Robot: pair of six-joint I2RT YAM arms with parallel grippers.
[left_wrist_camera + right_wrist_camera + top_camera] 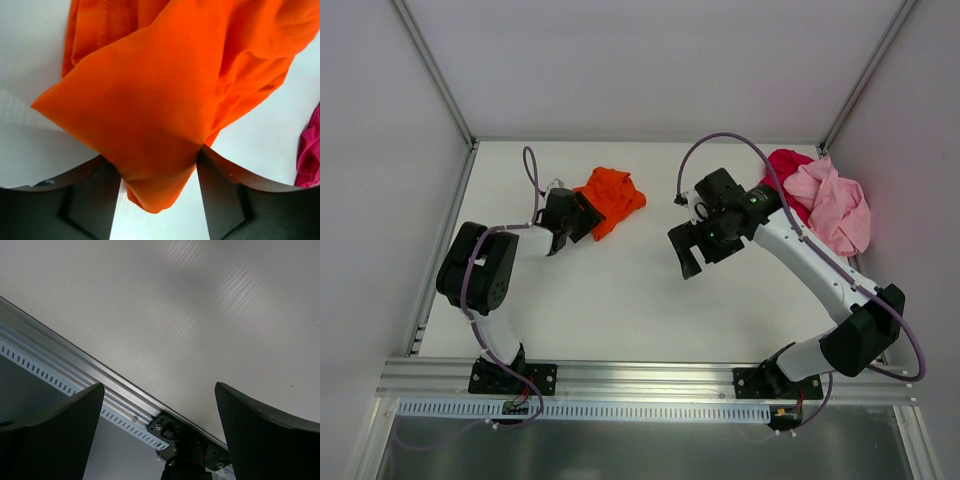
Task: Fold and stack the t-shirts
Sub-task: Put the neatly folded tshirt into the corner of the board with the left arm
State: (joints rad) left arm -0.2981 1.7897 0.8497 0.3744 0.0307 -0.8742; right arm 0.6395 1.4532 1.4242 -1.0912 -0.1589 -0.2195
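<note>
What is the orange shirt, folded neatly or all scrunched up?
Scrunched up. The orange t-shirt sits in a wrinkled heap, one corner between the left gripper's fingers.

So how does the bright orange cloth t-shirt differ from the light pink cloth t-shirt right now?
The bright orange cloth t-shirt lies alone, left of centre; the light pink cloth t-shirt sits far right, partly over the crimson t-shirt. A corner of the orange one lies between the left gripper's fingers; no gripper touches the pink one. Both are crumpled, unfolded heaps.
</note>
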